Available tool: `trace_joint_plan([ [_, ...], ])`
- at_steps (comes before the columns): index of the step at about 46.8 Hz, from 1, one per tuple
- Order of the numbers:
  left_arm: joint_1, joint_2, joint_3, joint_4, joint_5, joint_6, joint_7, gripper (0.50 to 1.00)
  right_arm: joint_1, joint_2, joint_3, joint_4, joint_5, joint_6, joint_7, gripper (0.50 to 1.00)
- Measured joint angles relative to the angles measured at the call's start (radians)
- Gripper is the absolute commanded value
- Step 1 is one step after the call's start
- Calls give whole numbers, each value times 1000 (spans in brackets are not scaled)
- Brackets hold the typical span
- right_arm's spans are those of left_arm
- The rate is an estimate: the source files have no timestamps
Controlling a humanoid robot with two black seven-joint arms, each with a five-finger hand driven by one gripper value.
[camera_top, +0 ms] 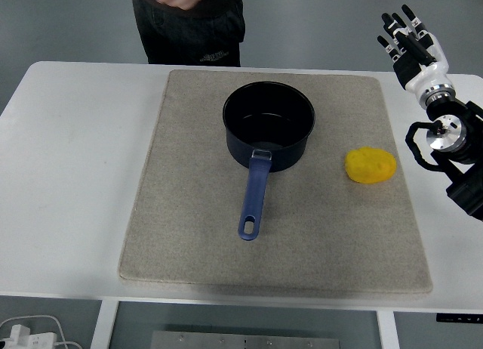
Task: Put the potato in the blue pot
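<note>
A yellow potato (370, 165) lies on the grey mat (196, 243), to the right of the pot. The blue pot (268, 125) stands at the mat's middle back, empty, with its blue handle (254, 195) pointing toward the near edge. My right hand (406, 33) is raised at the far right, above the table's back right corner, fingers spread and holding nothing. It is well behind and right of the potato. My left arm does not show.
A person in dark clothes (189, 20) stands behind the table at the top. The white table (68, 175) shows bare to the left of the mat. A white cable and plug (26, 335) lie below the table at the bottom left.
</note>
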Motion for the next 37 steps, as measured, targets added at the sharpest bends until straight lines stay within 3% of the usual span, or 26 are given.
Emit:
trace_joint_plan([
  [32,0,0,0,-1,0,-5,0,996,-6,-3,-1,3,0,17,9,928],
  [37,0,0,0,0,0,-5,0,996,-13,-30,-10,11,-10,58,9,928],
])
